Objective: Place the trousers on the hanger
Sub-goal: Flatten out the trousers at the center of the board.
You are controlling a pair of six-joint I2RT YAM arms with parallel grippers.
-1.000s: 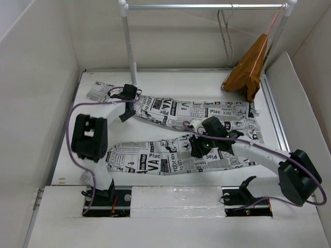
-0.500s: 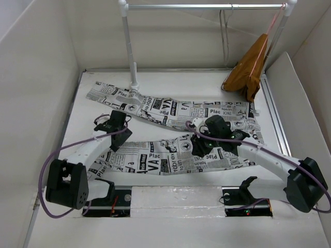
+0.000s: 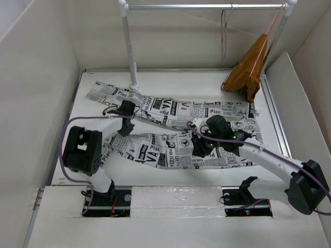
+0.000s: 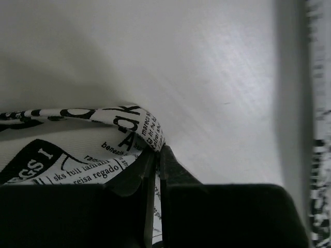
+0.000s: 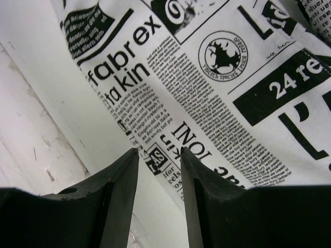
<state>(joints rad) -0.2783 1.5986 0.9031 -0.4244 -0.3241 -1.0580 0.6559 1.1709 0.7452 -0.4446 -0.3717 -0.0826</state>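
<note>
The left arm has reached out toward the rail [image 3: 196, 6] from its drawn-in pose of half a second ago. The left gripper [image 4: 158, 151] has snapped closed, and the right arm has hardly shifted.

The left gripper's jaws are now pressed together on a rolled fold at the edge of the trousers [image 3: 170, 155], on the leg farther from the rail. It probably holds the fold so that this leg can be lifted or drawn across toward the other one.

The right gripper [image 5: 159, 151] stands with its jaws partly apart, low over the same leg farther along. It hovers there and does not press on the cloth.

The trousers lie flat on the white table [image 3: 176, 85] below the rail, both legs spread lengthwise. They are thin, limp white cloth that creases softly and is printed all over with black lettering and blocks.

The hanger [image 3: 222, 41] is a thin, bare grey wire. It hangs from the rail, well apart from the trousers and just beside an orange-brown garment [image 3: 251, 70] that droops from the rail's right end.
</note>
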